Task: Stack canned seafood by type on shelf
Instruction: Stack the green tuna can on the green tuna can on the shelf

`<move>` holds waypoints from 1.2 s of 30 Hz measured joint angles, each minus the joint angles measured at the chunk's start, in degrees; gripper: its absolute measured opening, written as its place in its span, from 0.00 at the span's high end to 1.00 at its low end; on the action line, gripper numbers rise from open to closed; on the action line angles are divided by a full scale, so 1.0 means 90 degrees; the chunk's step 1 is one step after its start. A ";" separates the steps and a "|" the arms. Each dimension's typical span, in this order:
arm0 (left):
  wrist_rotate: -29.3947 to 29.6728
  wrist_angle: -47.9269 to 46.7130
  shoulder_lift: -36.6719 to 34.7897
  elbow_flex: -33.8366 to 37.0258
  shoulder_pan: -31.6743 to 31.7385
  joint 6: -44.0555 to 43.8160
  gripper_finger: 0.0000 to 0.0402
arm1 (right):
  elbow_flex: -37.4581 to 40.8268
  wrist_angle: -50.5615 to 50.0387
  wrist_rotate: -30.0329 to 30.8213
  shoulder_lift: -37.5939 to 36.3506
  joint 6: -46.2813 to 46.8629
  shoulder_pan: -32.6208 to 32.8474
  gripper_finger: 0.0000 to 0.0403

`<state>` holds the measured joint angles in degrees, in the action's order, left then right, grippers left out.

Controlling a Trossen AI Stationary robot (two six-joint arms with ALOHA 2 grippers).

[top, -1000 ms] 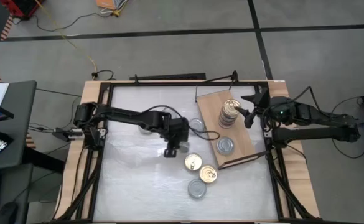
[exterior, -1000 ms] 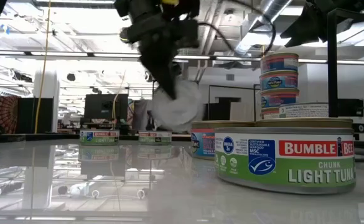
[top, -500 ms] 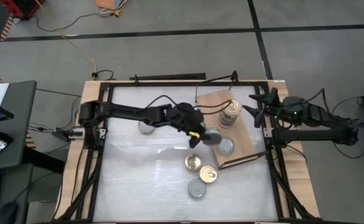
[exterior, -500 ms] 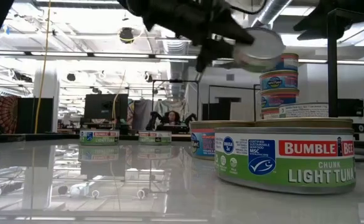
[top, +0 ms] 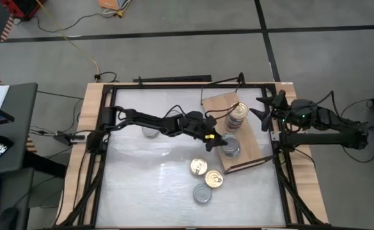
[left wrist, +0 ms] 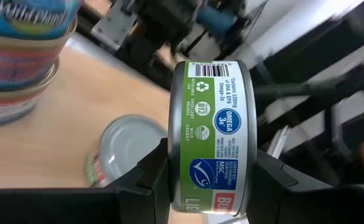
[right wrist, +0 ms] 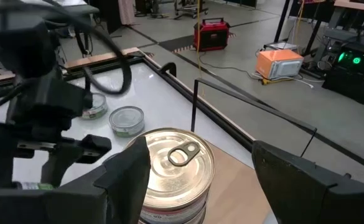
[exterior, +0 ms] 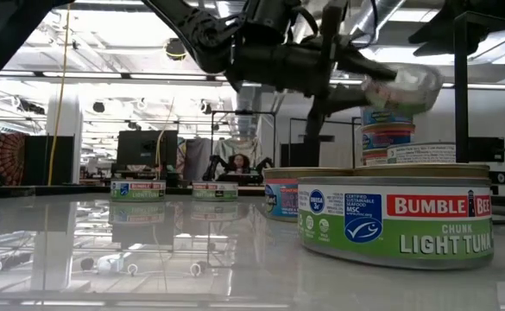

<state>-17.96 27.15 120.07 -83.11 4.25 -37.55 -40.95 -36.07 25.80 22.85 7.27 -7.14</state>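
My left gripper (top: 216,142) reaches across the table to the wooden shelf (top: 250,134) and is shut on a green-labelled tin (left wrist: 211,143). That tin hangs above a single silver-lidded tin (left wrist: 129,152) lying on the shelf. Beside it stands a stack of tins (top: 236,116) with a gold pull-tab lid (right wrist: 175,158) on top. My right gripper (top: 263,110) stands open at the shelf's far right corner, a little apart from the stack. In the low view the held tin (exterior: 400,86) shows blurred in front of the stack (exterior: 388,130). My left gripper pinches the green-labelled tin by its two flat ends (left wrist: 177,163), one finger on each. The fingers come about level from the table's left. The tin is tilted, nearer to lying flat, its label wall toward the wrist camera, lifted clear above the shelf.
Three loose tins (top: 198,167) (top: 213,179) (top: 201,193) lie on the white tabletop near the shelf's near corner, and another (top: 151,131) lies half under the left arm. A large tuna tin (exterior: 399,220) fills the low view's foreground. A black frame runs around the table's edges.
My left gripper has carried the tin from the table's middle toward the right edge, over the shelf. It has tipped from pointing down to about level and rolled, so the tin has turned from on edge toward lying flat. My right gripper has drawn back a little from the stack.
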 joint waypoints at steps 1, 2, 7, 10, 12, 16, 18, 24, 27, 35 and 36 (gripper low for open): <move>-0.0004 0.0204 0.0036 -0.0002 -0.0001 -0.0147 0.65 | 0.0000 0.0004 0.0000 0.0000 0.0000 0.0000 0.24; -0.0005 0.0290 0.0071 -0.0005 -0.0006 -0.0298 0.65 | 0.0000 0.0005 0.0000 0.0000 0.0000 0.0000 0.24; 0.0147 0.0281 0.0124 -0.0002 -0.0105 -0.0692 0.65 | 0.0000 0.0007 0.0000 0.0000 -0.0002 0.0000 0.24; 0.0392 0.0298 0.0119 -0.0002 -0.0234 -0.0642 0.65 | 0.0000 0.0014 0.0000 0.0000 -0.0005 0.0000 0.24; 0.0572 0.0319 0.0119 -0.0002 -0.0325 -0.0645 0.65 | 0.0000 0.0031 0.0000 0.0000 -0.0005 0.0000 0.24; 0.1107 0.0260 0.0119 -0.0002 -0.0472 -0.0540 0.65 | 0.0000 0.0054 0.0000 0.0000 -0.0005 0.0000 0.24; 0.1336 0.0271 0.0119 -0.0002 -0.0505 -0.0611 0.65 | 0.0000 0.0056 0.0000 0.0000 -0.0005 0.0000 0.24; 0.1753 0.0538 0.0249 -0.0005 -0.0559 -0.0825 0.65 | 0.0000 0.0058 0.0000 0.0000 0.0002 0.0000 0.24; 0.1724 0.0980 0.0541 -0.0020 -0.0561 -0.1201 0.65 | 0.0000 0.0058 0.0000 -0.0002 0.0007 0.0002 0.24; 0.1027 0.1293 0.0833 -0.0391 -0.0444 -0.1479 0.65 | 0.0000 0.0026 0.0000 -0.0002 -0.0002 0.0004 0.24; 0.1072 0.1267 0.0825 -0.0391 -0.0447 -0.1467 0.65 | 0.0000 0.0026 0.0000 -0.0002 -0.0005 0.0002 0.24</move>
<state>-8.32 38.56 127.50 -86.63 0.23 -50.75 -40.95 -35.83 25.80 22.83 7.22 -7.11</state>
